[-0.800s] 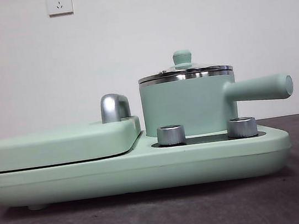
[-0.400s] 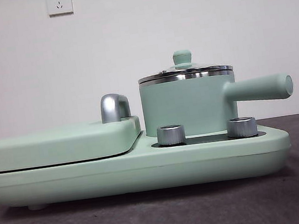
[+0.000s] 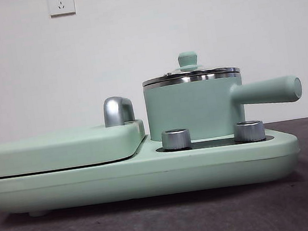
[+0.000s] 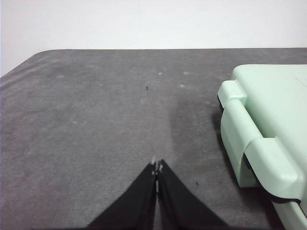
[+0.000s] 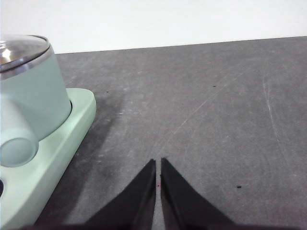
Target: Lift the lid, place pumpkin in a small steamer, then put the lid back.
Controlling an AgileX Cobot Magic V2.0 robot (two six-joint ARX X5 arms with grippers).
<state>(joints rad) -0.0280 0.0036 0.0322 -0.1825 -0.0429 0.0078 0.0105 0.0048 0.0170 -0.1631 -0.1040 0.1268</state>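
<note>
Griddle cover [image 3: 61, 148] shut, chrome handle [image 3: 118, 110]; two knobs [image 3: 175, 139] (steel).

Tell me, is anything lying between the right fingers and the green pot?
Nothing. In the right wrist view only bare dark grey tabletop lies between the shut right gripper and the mint-green cylindrical pot.

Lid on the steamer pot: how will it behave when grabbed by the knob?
The lid looks rigid, glass with a steel rim, so probably fragile if dropped. Its knob is small, smooth and rounded; a pincer could slip on it. It sits loose on the small steamer, so it likely lifts freely, perhaps tilting if gripped off-centre.
</note>
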